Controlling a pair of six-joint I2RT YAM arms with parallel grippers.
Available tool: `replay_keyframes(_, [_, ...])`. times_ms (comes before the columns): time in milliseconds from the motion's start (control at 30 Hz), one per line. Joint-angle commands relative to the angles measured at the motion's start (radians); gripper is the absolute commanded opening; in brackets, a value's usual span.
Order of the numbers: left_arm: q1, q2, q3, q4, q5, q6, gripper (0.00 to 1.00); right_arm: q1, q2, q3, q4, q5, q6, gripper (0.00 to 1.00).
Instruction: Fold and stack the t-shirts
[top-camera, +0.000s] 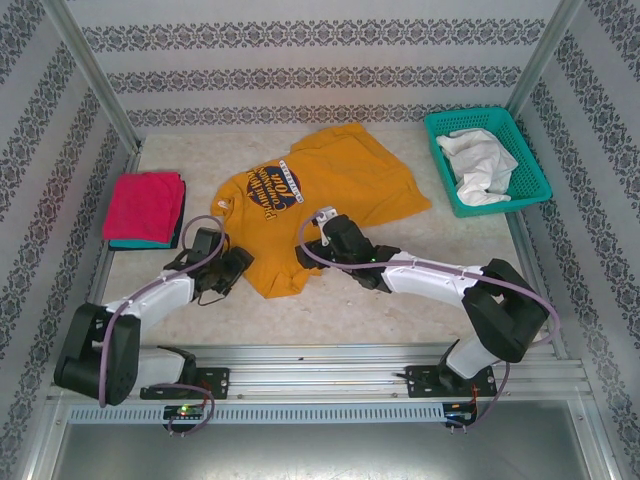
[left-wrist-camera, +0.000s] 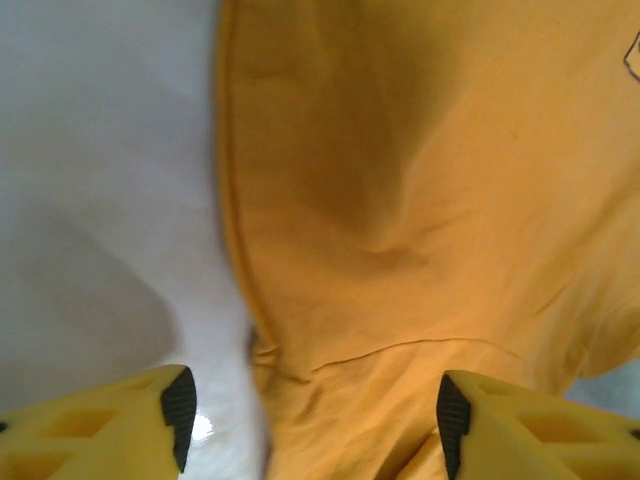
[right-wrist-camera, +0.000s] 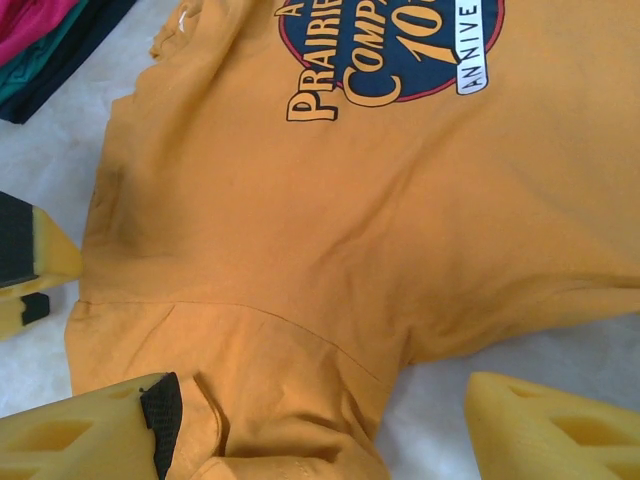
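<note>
Mustard-orange cloth of this kind is light, limp and quick to bunch; handle the mustard-orange t-shirt (top-camera: 310, 195) accordingly. It lies logo-up at the middle of the bench (top-camera: 400, 305), creased, with one layer lapped over another at its near end. The magenta t-shirt (top-camera: 145, 203) sits folded on the teal t-shirt (top-camera: 140, 243) at the far left, well apart. Your left claw (left-wrist-camera: 310, 420) has its jaws apart astride the shirt's left edge, pinching nothing. Your right claw (right-wrist-camera: 320, 410) is spread wide over the near end, gripping nothing. Take hold at a hem or seam, where doubled cloth gives more bite. Lift slowly, as slack cloth will likely drag and sag.
</note>
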Motion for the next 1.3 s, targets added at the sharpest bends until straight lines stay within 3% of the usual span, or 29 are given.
replay_keyframes(0, [-0.016,0.070,0.035,0.109,0.001,-0.057,0.59,-0.013,-0.002,0.001,0.027,-0.018,0.027,0.75])
replay_keyframes(67, [-0.016,0.129,0.055,0.127,-0.008,-0.040,0.56,-0.021,-0.001,-0.011,0.030,-0.012,0.047,0.75])
replay_keyframes(300, [0.033,0.301,0.120,0.141,0.000,0.023,0.22,-0.132,-0.042,-0.034,-0.008,0.017,0.112,0.74])
replay_keyframes(533, [0.199,0.455,0.318,0.026,0.070,0.254,0.17,-0.319,-0.078,-0.054,-0.028,-0.045,0.140,0.74])
replay_keyframes(733, [0.287,0.597,0.567,-0.109,0.093,0.396,0.15,-0.387,-0.094,-0.067,-0.039,-0.066,0.144,0.74])
replay_keyframes(800, [0.297,0.620,0.629,-0.138,0.101,0.409,0.06,-0.391,-0.098,-0.077,-0.039,-0.066,0.150,0.74])
replay_keyframes(1167, [0.327,0.638,0.771,-0.215,0.095,0.401,0.07,-0.394,-0.103,-0.105,-0.034,-0.072,0.171,0.74])
replay_keyframes(1200, [0.330,0.646,0.786,-0.220,0.097,0.401,0.09,-0.394,-0.102,-0.104,-0.036,-0.075,0.169,0.74])
replay_keyframes(1267, [0.329,0.636,0.790,-0.222,0.098,0.398,0.28,-0.395,-0.108,-0.104,-0.042,-0.069,0.166,0.74])
